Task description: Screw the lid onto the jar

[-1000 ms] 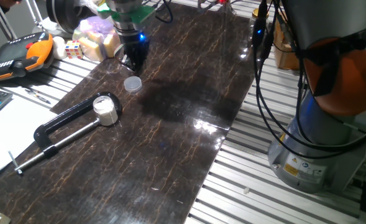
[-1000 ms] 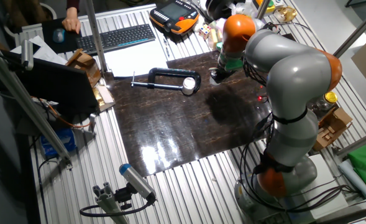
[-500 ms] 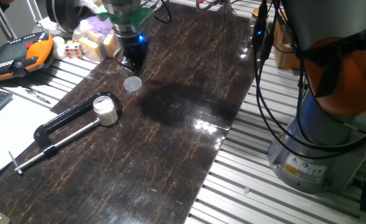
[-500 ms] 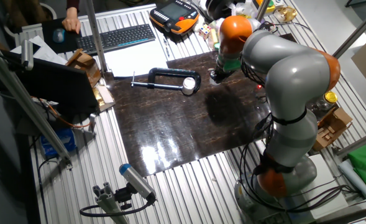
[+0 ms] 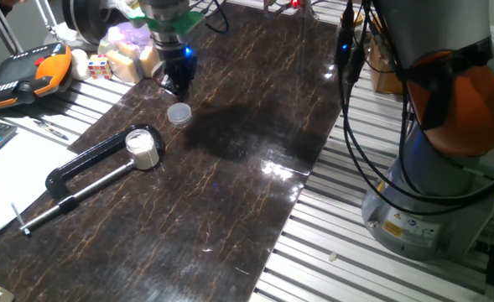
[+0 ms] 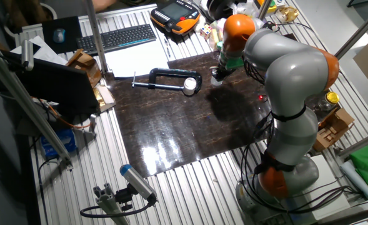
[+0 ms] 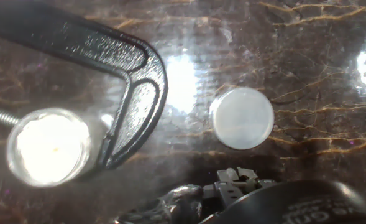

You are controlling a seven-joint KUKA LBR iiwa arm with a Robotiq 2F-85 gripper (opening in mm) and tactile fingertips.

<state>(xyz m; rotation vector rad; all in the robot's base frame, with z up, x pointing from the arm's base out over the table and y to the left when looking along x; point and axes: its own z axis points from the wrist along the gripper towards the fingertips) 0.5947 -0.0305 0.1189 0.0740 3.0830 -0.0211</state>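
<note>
The lid (image 5: 178, 113) is a small pale round cap lying flat on the dark marbled table; in the hand view (image 7: 242, 118) it lies right of centre. The jar (image 5: 143, 148) is a short whitish cylinder standing open inside the jaw of the black C-clamp (image 5: 87, 172), left of the lid; it also shows in the hand view (image 7: 48, 146) and in the other fixed view (image 6: 189, 85). My gripper (image 5: 179, 84) hangs just behind and above the lid, apart from it. Its fingertips (image 7: 235, 179) appear together and empty at the bottom edge of the hand view.
The C-clamp's curved frame (image 7: 133, 81) lies between jar and lid. An orange-and-black pendant (image 5: 24, 75), dice and pale blocks (image 5: 129, 54) sit behind the gripper. A keyboard (image 6: 115, 37) and paper lie beyond the table's left end. The arm's cables (image 5: 356, 101) hang at the right.
My gripper has shifted slightly left and down. The lid, jar and clamp have not moved.
</note>
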